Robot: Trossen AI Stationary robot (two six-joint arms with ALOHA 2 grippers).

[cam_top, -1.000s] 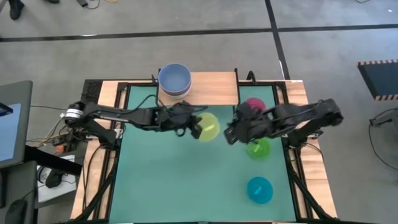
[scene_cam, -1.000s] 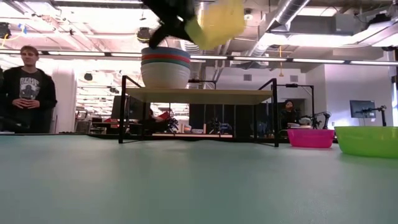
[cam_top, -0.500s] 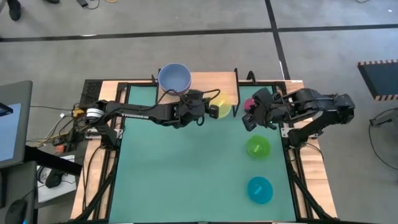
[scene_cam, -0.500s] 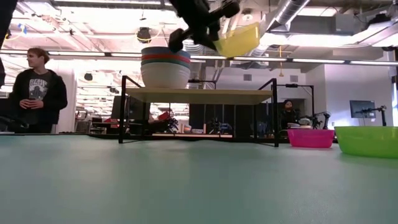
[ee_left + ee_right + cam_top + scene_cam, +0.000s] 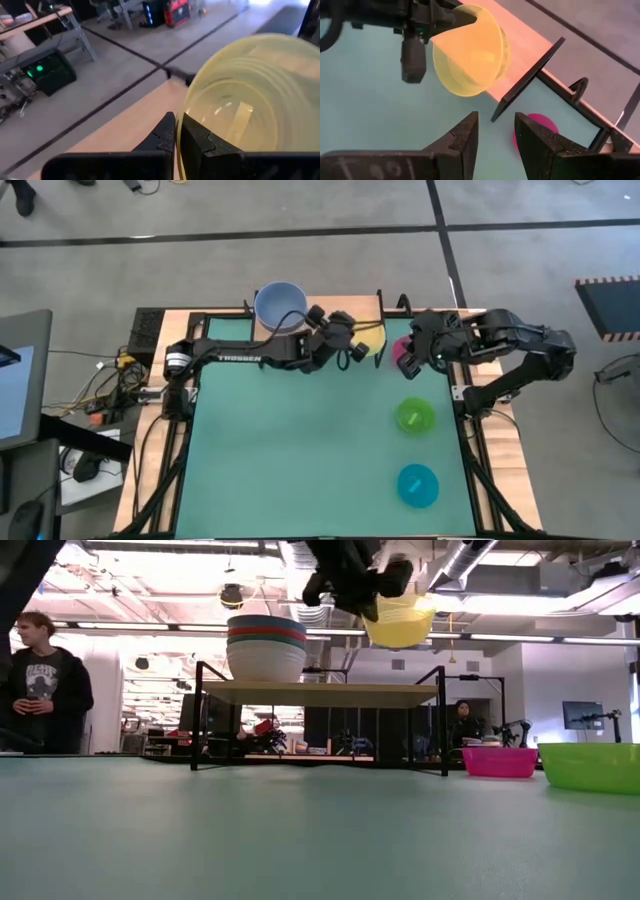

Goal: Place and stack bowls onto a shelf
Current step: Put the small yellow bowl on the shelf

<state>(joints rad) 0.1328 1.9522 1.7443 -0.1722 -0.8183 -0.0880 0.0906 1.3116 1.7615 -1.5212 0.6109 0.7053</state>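
The yellow bowl (image 5: 369, 340) (image 5: 400, 621) (image 5: 250, 95) (image 5: 470, 50) hangs tipped in the air over the right part of the shelf (image 5: 340, 313) (image 5: 320, 693), held by my left gripper (image 5: 350, 348) (image 5: 350, 580) (image 5: 179, 135). A stack of bowls (image 5: 281, 305) (image 5: 266, 648), periwinkle blue on top, stands on the shelf's left part. My right gripper (image 5: 406, 361) (image 5: 495, 135) hovers open above the pink bowl (image 5: 402, 347) (image 5: 499, 761) (image 5: 547, 125). The green bowl (image 5: 416, 416) (image 5: 590, 766) and the cyan bowl (image 5: 418, 485) rest on the green table. My left gripper pinches the yellow bowl's rim (image 5: 184, 117) on the side nearest the arm, one finger (image 5: 200, 145) inside the bowl and one outside. The fingers come in roughly level from the table's left. The bowl is lifted clear above the shelf, tipped with its mouth toward my left gripper.
The shelf's black legs (image 5: 444, 720) (image 5: 525, 82) stand at the table's far edge, between the yellow and pink bowls. The table's wooden border (image 5: 505, 470) frames the green mat. A person (image 5: 40, 680) stands in the room beyond, at the left.
My left gripper has carried the yellow bowl toward the far edge and to the right, over the shelf; the bowl is still tipped. My right gripper has moved from beside the green bowl toward the far edge, over the pink bowl.
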